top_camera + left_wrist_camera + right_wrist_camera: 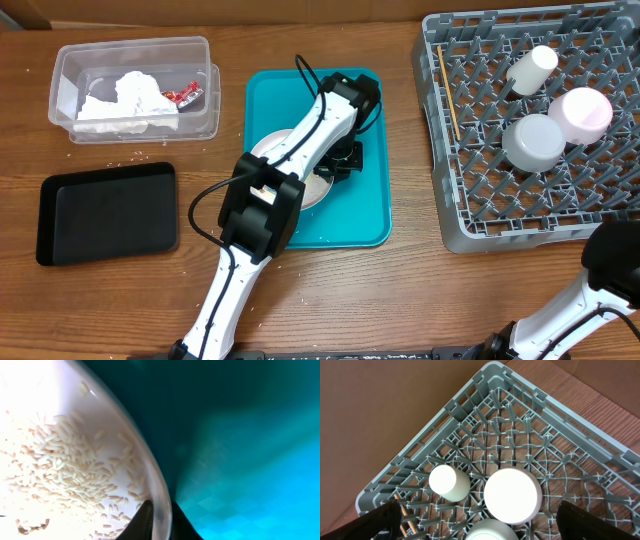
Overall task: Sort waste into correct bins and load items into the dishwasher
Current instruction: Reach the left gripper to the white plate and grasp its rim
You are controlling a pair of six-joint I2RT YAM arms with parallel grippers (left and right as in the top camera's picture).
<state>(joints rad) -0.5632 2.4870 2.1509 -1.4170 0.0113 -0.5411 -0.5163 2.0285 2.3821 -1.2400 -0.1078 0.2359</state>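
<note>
While left arm [300, 140] slants across teal plastic tray [370, 215] mid-frame, left gripper [161, 512] pinches round white plate [50, 420] rim; right gripper [487, 520] gapes.

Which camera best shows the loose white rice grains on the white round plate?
Left wrist: loose white rice grains fill the close-up. Overhead, the left arm mostly covers the plate; right wrist shows none.

Left arm [300, 140]: glossy white links joined by blocky black housings. A thin black cable [192, 215] loops free beside the elbow housing; another curls near the wrist. Left tool [340, 168]: black, with dark, tapered fingertips [142, 522]. Right arm [560, 312]: the same white link and black housing. Right tool [480, 522]: two smooth black fingers [375, 522].
</note>
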